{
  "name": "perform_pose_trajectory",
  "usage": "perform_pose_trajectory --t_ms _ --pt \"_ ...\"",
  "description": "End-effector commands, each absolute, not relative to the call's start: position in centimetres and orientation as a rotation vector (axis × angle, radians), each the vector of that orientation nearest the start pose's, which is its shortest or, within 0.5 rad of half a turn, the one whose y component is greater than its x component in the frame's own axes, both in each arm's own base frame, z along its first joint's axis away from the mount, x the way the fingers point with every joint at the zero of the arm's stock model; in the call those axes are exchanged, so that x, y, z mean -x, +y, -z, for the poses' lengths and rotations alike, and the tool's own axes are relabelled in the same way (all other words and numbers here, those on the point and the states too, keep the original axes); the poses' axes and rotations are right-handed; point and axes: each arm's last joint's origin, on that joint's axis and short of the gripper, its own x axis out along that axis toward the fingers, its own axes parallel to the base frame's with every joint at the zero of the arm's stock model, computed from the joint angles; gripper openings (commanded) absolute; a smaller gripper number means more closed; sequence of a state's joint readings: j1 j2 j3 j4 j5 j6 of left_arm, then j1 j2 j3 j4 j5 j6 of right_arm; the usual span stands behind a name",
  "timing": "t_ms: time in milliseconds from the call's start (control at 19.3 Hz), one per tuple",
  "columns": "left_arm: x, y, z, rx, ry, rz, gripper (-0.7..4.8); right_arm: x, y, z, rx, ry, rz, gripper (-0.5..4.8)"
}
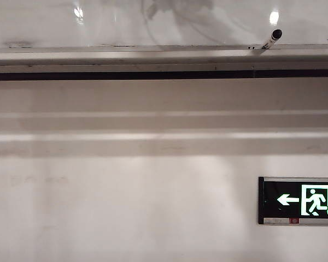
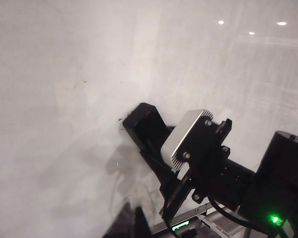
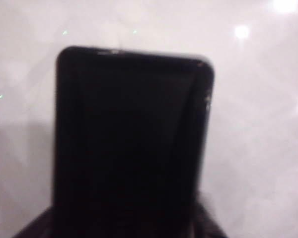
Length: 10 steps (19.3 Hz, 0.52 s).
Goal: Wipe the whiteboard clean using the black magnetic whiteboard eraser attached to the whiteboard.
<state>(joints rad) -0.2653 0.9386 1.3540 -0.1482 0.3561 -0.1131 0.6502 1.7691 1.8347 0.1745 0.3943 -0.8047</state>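
The glossy whiteboard (image 1: 153, 22) fills the top of the exterior view above its grey rail (image 1: 153, 54); neither gripper shows there. In the left wrist view the black eraser (image 2: 141, 121) lies flat against the whiteboard (image 2: 64, 74), held at the tip of my right gripper (image 2: 151, 139). The right wrist view is mostly filled by the eraser (image 3: 134, 139), and my right gripper (image 3: 129, 225) has a dark finger against each of its sides. My left gripper (image 2: 126, 223) hangs back from the board, well below the eraser, its fingers together and holding nothing.
A marker with a black cap (image 1: 272, 39) leans on the rail at the right. A lit green exit sign (image 1: 300, 200) hangs on the wall below the board. The right arm's wrist camera block (image 2: 188, 136) sticks out just behind the eraser.
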Motion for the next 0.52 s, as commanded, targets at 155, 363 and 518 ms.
perform_pose_trajectory --t_ms 155,363,518 --pt "-14.5 -5.0 -49.8 0.104 -0.254 0.641 -0.05 -32.7 23.5 -46.6 0.646 -0.32 -0.124 3.33" --pt "-14.5 -5.0 -49.8 0.112 -0.252 0.643 -0.05 -31.9 24.3 -47.1 0.615 -0.373 -0.137 3.23" --pt "-14.5 -5.0 -49.8 0.112 -0.252 0.643 -0.05 -31.6 24.6 -47.1 0.623 -0.382 -0.144 2.51"
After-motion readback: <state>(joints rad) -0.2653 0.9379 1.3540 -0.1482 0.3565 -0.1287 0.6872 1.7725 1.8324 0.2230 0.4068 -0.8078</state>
